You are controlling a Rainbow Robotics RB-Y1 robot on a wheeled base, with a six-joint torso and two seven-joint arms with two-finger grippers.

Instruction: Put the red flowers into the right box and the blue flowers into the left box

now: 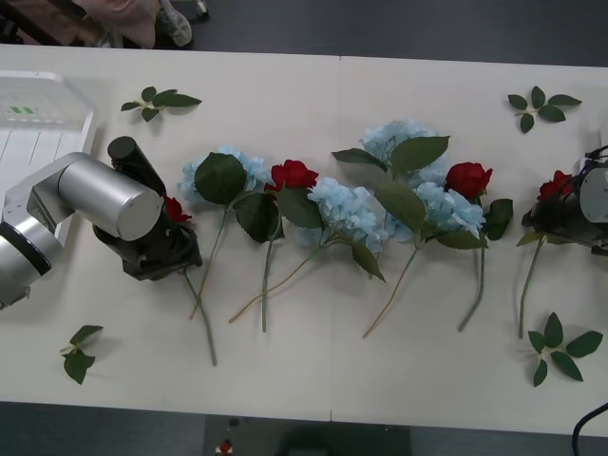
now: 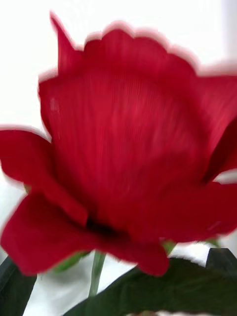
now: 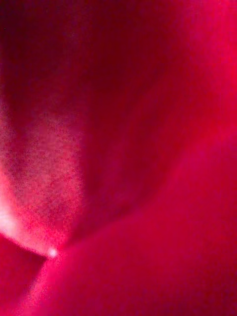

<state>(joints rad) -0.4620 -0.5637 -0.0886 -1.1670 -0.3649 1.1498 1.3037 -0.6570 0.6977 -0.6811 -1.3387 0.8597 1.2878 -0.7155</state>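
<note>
Left gripper (image 1: 163, 249) sits over a red rose (image 1: 175, 210) near the left box (image 1: 38, 123); right gripper (image 1: 570, 214) is at a rose (image 1: 555, 184) by the table's right edge. Finger state: cannot tell for either. Between them lie 2 roses (image 1: 293, 175) among blue flowers (image 1: 347, 209).

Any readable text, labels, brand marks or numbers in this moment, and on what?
None can be read.
Left box: small green marks on its rim, too blurred to tell whether they are letters.
Red flowers, blue flowers and table: no print.
</note>
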